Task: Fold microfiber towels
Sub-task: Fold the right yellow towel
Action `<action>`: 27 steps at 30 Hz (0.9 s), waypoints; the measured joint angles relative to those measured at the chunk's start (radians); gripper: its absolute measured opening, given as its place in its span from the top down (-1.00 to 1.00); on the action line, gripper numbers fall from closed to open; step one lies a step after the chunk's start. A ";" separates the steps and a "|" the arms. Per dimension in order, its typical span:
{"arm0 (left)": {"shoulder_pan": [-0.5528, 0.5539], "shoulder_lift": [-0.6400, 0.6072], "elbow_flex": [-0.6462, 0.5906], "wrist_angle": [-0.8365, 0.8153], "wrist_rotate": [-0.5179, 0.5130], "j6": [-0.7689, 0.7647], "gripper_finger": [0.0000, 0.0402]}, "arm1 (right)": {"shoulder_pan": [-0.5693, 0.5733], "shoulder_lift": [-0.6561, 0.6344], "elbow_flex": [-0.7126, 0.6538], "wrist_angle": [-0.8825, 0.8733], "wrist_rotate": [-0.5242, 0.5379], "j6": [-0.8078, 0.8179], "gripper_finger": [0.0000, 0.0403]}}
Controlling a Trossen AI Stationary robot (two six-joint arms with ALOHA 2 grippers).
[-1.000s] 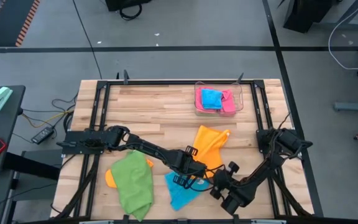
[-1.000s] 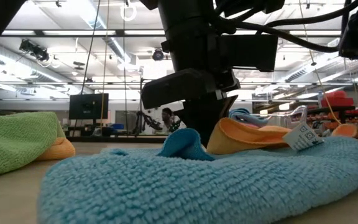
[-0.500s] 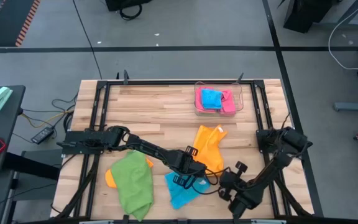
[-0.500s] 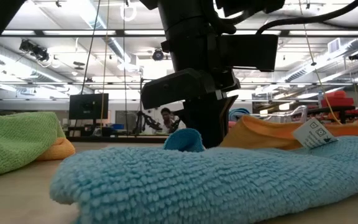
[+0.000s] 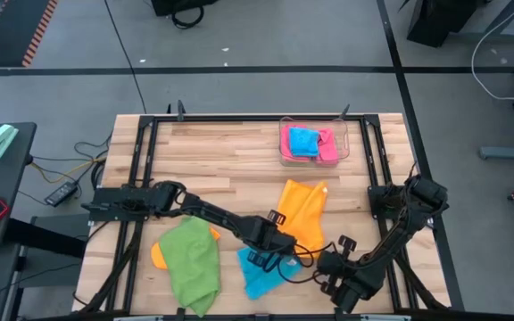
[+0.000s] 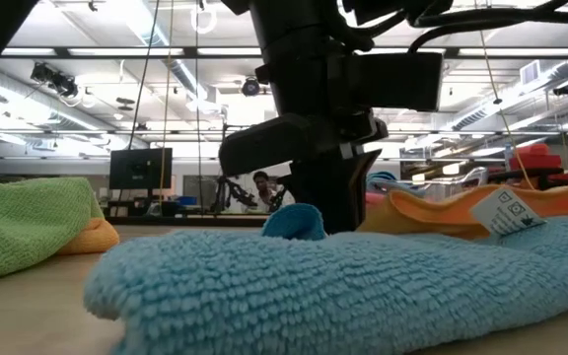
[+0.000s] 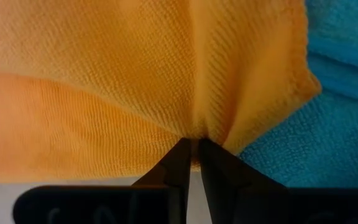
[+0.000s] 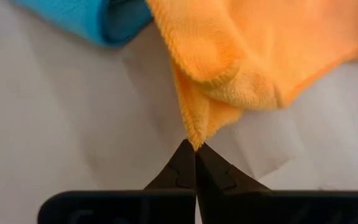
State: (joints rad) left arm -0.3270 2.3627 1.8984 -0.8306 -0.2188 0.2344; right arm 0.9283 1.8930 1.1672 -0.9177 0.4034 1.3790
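An orange microfiber towel [image 5: 303, 214] lies spread on the wooden table, right of centre. Both grippers are shut on its near end: my left gripper [image 5: 284, 252] at the towel's near left edge, my right gripper [image 5: 322, 260] at its near corner. A sky-blue towel [image 5: 261, 272] lies crumpled beside them, filling the front of the low view [image 6: 343, 286]. A green towel [image 5: 190, 263] lies at the near left, on top of a second orange towel [image 5: 157, 254]. My left gripper pinches a puckered fold of the orange towel [image 7: 194, 132] between its two fingers, close to the edge that borders the blue towel. The fingers point steeply down from above. The cloth around the fold rests on the table. My right gripper pinches the tip of the orange towel's near corner [image 8: 195, 140] between its fingertips, only at their free ends. The fingers slant down at it. The corner is bunched in several layers, and the rest of the towel trails away over the table.
A clear plastic tray [image 5: 284, 147] at the far right holds a folded blue towel [image 5: 303, 141] and a pink one [image 5: 328, 147]. Black frame rails [image 5: 141, 178] run along the table's sides. Bare wood shows at the far left [image 5: 212, 152].
My right gripper has risen and moved toward the table's right edge, its wrist rolling. The orange towel's near corner has followed it. In the low view the towel's hump has flattened and shifted right. The far end has pulled in slightly.
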 joint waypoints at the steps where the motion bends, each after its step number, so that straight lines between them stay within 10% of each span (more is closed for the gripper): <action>1: -0.002 0.000 0.000 -0.001 -0.002 0.018 0.77 | -0.006 -0.001 0.000 0.005 -0.019 -0.024 1.00; 18: -0.018 -0.029 -0.003 -0.055 0.070 0.081 0.78 | -0.045 -0.026 0.002 0.102 -0.231 -0.204 0.44; 27: -0.023 -0.031 -0.002 -0.099 0.070 0.092 0.78 | -0.022 -0.056 -0.004 0.086 0.138 -0.374 0.18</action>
State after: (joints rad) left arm -0.3499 2.3316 1.8969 -0.9298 -0.1486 0.3265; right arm 0.9067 1.8366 1.1637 -0.8317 0.5417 1.0053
